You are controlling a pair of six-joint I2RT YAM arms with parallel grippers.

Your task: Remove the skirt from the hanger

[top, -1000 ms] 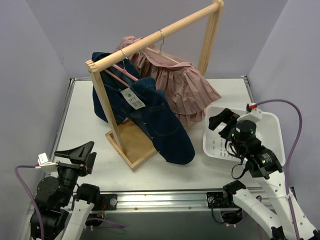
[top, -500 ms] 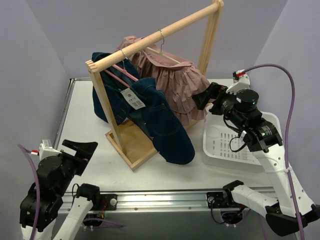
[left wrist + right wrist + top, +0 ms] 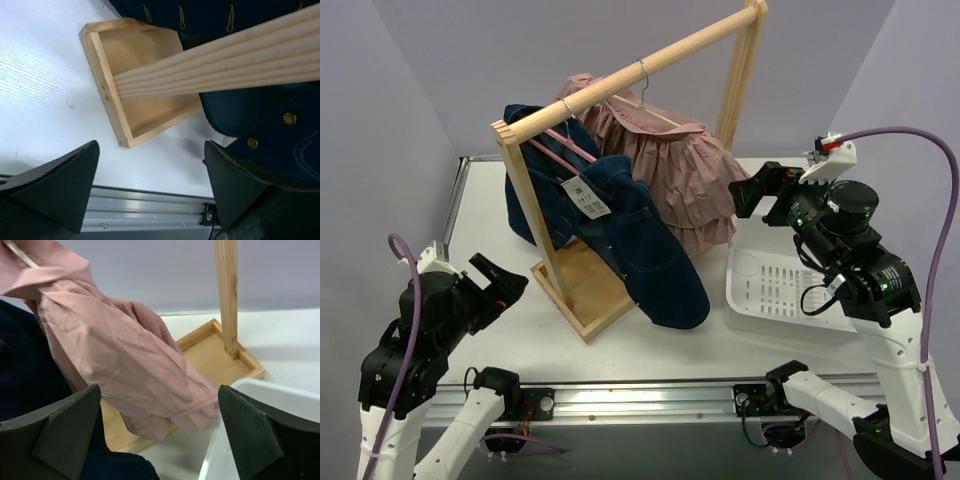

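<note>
The skirt (image 3: 685,185) hangs on its hanger (image 3: 655,112), whose hook sits over the wooden rail (image 3: 650,62) of the rack (image 3: 582,290), toward the rail's far end. Its pleated tiers flare out to the right and droop toward the table (image 3: 490,230). A denim garment (image 3: 640,250) hangs just beside it, nearer the front, and covers the skirt's lower left in the top view.

The right hand (image 3: 748,195) is raised over the far corner of the white basket (image 3: 790,320). Its fingers are spread wide and hold nothing, and they point at the skirt's right hem from just beside it. Its wrist view shows the pink folds framed between the fingers, and they look close but not yet gripped. The left hand (image 3: 502,280) is also wide and empty. It is held well above the table at the near left, facing the rack's base and the denim, well apart from the skirt.

This looks like the approach step, with nothing grasped yet. How the waistband is fixed to the hanger cannot be told from here. The next move probably calls for the right hand to take hold high on the skirt, near the waistband, rather than on the loose hem. The left hand would have to come round the denim to steady the hanger. A pull on the fabric alone could drag the hanger along the rail or tip the rack.
</note>
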